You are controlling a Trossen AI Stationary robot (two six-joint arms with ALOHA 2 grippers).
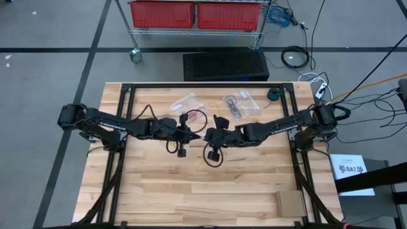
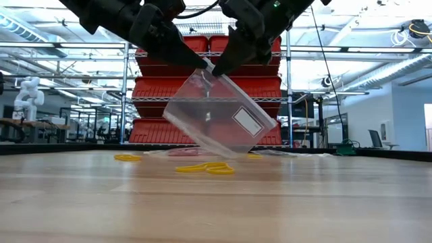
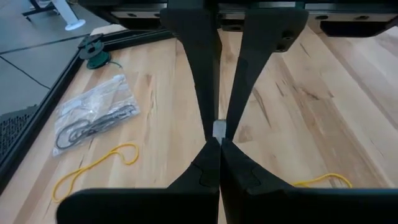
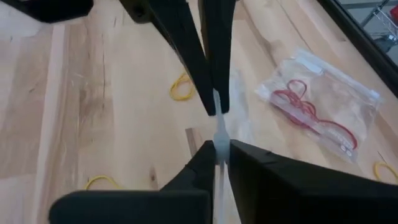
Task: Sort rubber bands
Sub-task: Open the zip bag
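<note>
A clear plastic bag (image 2: 214, 111) with a white label (image 2: 247, 121) hangs tilted between both grippers above the table's middle. My left gripper (image 3: 219, 143) and my right gripper (image 4: 219, 149) meet tip to tip there, both shut on the bag's top edge. In the high view the left gripper (image 1: 198, 135) comes from the left and the right gripper (image 1: 208, 136) from the right. Yellow rubber bands (image 2: 206, 167) lie loose on the wood below. A bag of red bands (image 4: 317, 106) and a bag of black bands (image 3: 93, 115) lie flat farther back. My left gripper pinches the clear bag's top edge (image 3: 219, 129) between its two fingertips, coming level from the table's left. The bag hangs below, tilted; whether its lower corner (image 2: 226, 154) touches the table I cannot tell. My right gripper pinches the same top edge (image 4: 221, 132) between its fingertips, right beside the left fingertips, coming from the table's right and slanting down. The bag hangs below it, with its film slack.
A green spool (image 1: 273, 94) sits at the far right of the table. More yellow bands (image 3: 93, 165) (image 4: 181, 87) are scattered on the wood. A cardboard piece (image 1: 289, 203) lies near the front right corner. Red bins (image 1: 194, 14) stand on a shelf beyond the far edge.
</note>
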